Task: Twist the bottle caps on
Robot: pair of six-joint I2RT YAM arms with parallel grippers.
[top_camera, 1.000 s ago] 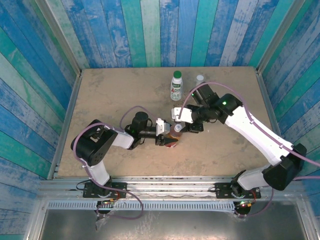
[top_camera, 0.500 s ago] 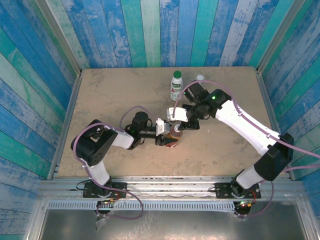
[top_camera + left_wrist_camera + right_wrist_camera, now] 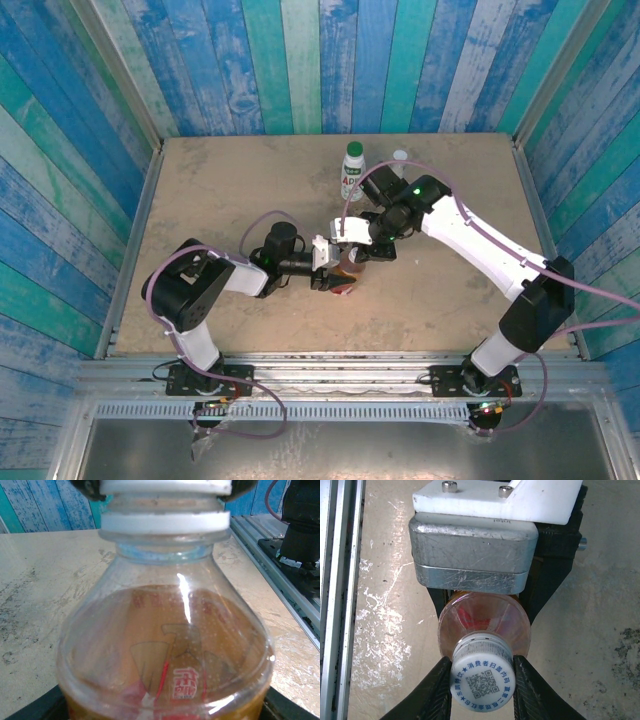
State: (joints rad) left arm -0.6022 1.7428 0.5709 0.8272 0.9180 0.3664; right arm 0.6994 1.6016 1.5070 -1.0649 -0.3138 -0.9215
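Table (image 3: pixel 220 190): amber bottle (image 3: pixel 165 645) stands mid-table. L gripper (image 3: pixel 338 266) clamped on its body, bracing. R gripper (image 3: pixel 483 686) above, fingers pinched on cap (image 3: pixel 482 670), which sits on neck. Step: tightening cap. Next, prob: R wrist twists w/o slip, L holds firm.

I see a tan tabletop (image 3: pixel 220 190), scuffed, with pale and dark stains. Walls of vertical planks (image 3: pixel 300 60) painted blue, teal and white enclose it on three sides. Along its near edge I note an aluminium rail (image 3: pixel 340 368). Nearer still lies a grey metal sheet (image 3: pixel 330 445).
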